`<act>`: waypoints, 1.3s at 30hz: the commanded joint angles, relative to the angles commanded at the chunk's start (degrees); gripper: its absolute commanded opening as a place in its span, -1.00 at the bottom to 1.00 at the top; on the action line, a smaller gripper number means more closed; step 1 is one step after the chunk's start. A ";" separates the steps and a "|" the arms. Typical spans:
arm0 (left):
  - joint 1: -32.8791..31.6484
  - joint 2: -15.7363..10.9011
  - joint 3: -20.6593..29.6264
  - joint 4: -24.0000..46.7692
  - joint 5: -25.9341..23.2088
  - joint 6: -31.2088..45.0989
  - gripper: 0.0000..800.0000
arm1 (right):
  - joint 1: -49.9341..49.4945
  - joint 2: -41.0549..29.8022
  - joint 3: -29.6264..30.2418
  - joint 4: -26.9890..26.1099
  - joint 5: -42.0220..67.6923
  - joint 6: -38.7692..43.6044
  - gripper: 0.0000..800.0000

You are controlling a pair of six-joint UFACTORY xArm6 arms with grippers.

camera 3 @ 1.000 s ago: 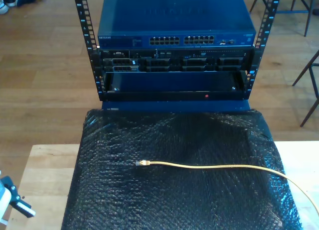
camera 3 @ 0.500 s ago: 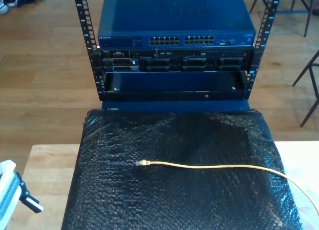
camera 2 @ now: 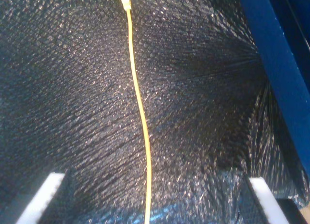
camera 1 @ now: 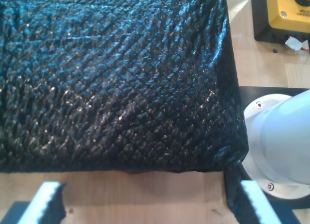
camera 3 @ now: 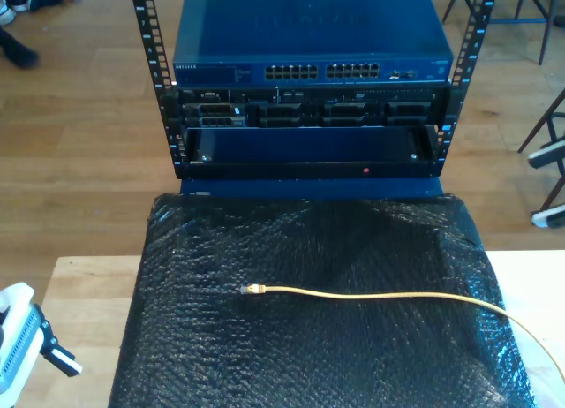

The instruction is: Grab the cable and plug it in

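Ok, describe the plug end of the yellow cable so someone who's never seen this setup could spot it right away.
Start at the black bubble-wrap sheet in front of the blue network rack. The yellow cable crosses it from the exterior view's right. Its free end is the plug, a small clear connector lying flat on the sheet, the only pale tip on that dark surface.

We see a pale wooden worktop (camera 3: 88, 293) showing at the lower left and far right of the exterior view. A black bubble-wrap sheet (camera 3: 353, 249) lies spread across its middle. On that sheet rests the yellow cable (camera 3: 371, 294), its clear plug (camera 3: 251, 289) left of centre, the cord running toward the lower right corner.
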 joint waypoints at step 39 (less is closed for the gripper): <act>0.00 0.09 0.18 0.09 0.00 0.00 1.00 | 27.78 4.92 0.44 -3.87 -19.16 13.36 0.99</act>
